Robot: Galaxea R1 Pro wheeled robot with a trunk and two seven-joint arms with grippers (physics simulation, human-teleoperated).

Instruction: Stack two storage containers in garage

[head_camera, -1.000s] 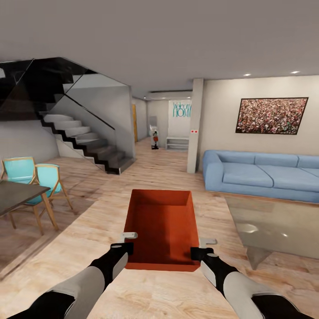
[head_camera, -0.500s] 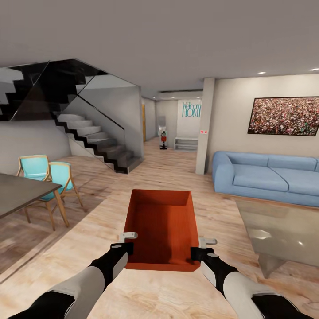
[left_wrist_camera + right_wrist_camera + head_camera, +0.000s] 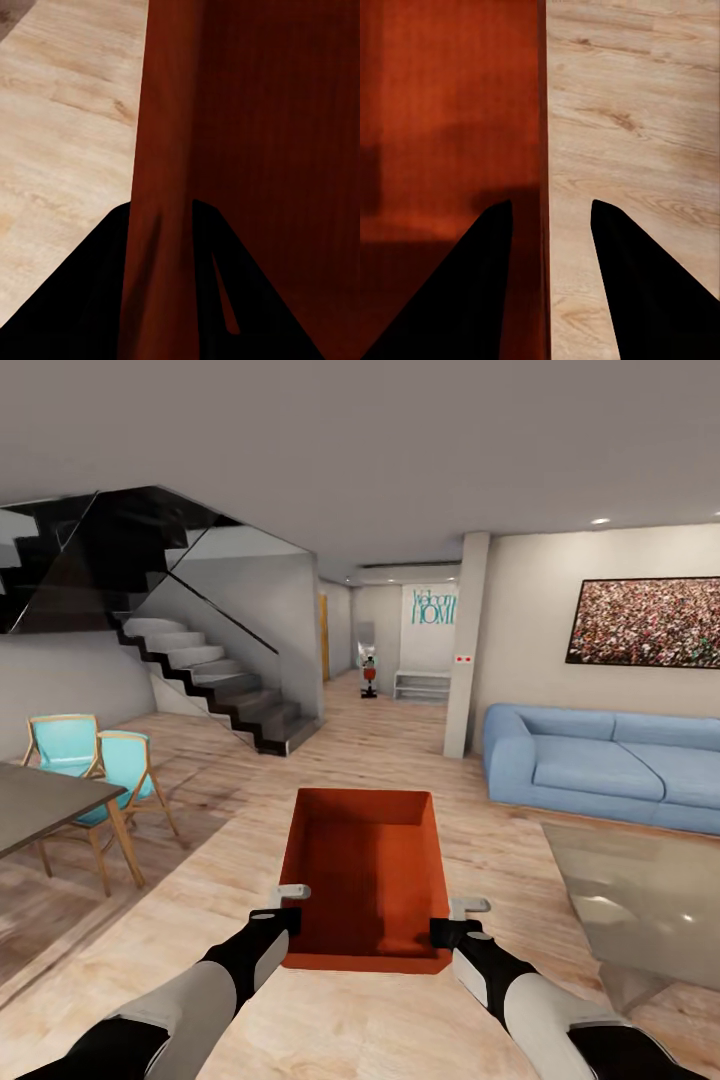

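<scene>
One storage container (image 3: 365, 875) | left tool (image 3: 277, 905) clamped on wall | right tool (image 3: 458, 918) straddles wall, contact unclear | two chairs (image 3: 95, 760)

Pale grey forearms, black wrists, black tapered jaws.

The bin (image 3: 365, 875) sits straight ahead, between the left gripper (image 3: 283, 908) and the right gripper (image 3: 455, 920) — one on each side wall. Left of it stand a table (image 3: 40, 805) and chairs (image 3: 95, 760); behind them, stairs (image 3: 215, 695). The sofa (image 3: 605, 765) lies to the right — a hallway (image 3: 385, 690) runs beyond.
</scene>
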